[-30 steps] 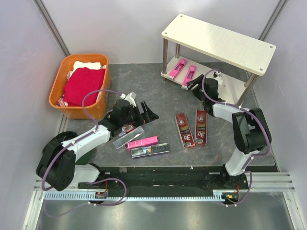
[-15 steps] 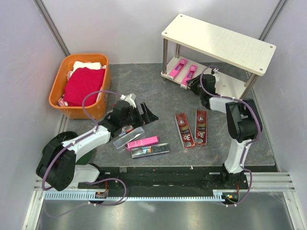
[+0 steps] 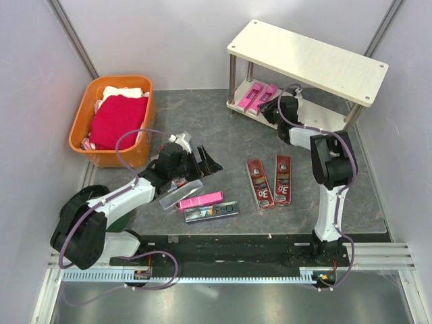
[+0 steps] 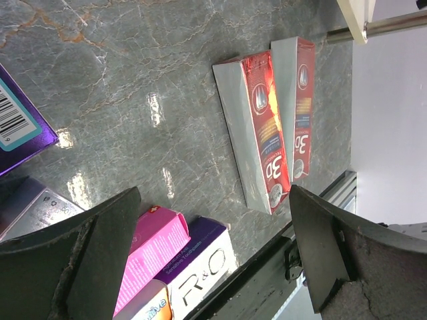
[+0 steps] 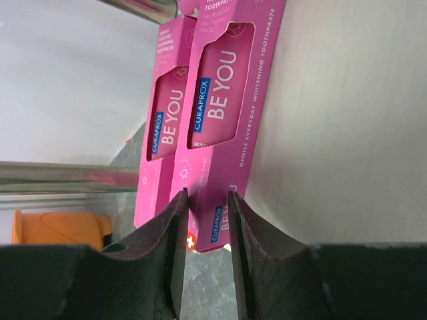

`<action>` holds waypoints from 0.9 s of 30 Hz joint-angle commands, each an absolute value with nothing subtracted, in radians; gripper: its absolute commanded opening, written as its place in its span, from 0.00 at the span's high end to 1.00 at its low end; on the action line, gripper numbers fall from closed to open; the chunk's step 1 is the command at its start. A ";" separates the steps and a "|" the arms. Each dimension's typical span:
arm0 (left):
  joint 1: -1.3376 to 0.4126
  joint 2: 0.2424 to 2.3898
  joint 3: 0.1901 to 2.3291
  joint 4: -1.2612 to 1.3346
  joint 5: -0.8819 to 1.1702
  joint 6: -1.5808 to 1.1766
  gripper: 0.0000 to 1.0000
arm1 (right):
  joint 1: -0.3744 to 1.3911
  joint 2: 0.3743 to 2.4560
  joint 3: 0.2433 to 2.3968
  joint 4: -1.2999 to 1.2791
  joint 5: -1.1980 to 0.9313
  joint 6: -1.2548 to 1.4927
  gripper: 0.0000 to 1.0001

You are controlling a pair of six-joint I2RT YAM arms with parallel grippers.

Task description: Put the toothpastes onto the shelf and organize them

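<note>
My right hand [image 5: 207, 200] is partly shut, holding nothing, tips at the pink carton [image 5: 223, 93] on the shelf [image 5: 333, 133]. I'd nudge gently, keeping it flush with its twin [image 5: 165, 133].

- An orange plastic basket [image 3: 101, 157] with sloping walls; the right wrist view catches only one corner of it [image 5: 60, 230].
- Inside the basket, a folded red cloth [image 3: 118, 120] fills most of the space.
- Behind the red cloth, against the basket's far wall, lies a white cloth [image 3: 123, 92].
- Under the basket, a dark grey marbled worktop [image 3: 202, 115], glossy with light patches [image 4: 133, 87], spreads away to its right.
- Behind the basket stand pale grey wall panels [image 3: 162, 40] and a slanting metal strut [image 3: 73, 37].
- Well apart from the basket, on its near side, runs a white slotted rail [image 3: 223, 276].
</note>
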State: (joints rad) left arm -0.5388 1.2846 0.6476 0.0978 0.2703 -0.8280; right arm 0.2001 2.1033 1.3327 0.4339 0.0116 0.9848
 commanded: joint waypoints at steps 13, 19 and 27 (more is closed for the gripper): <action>-0.537 1.267 0.640 0.103 0.258 -0.804 0.01 | 0.207 2.161 1.375 0.422 -0.113 0.977 0.64; -0.537 1.270 0.632 0.107 0.256 -0.810 0.00 | 0.206 2.114 1.332 0.437 -0.123 0.976 0.50; -0.537 1.212 0.627 0.081 0.219 -0.787 0.00 | 0.206 1.961 1.244 0.407 -0.107 0.907 0.02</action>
State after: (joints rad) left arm -0.5388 1.2694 0.6304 0.0914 0.2607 -0.8276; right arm 0.2035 2.0556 1.2915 0.4515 -0.1123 0.9607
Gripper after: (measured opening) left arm 0.995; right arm 0.940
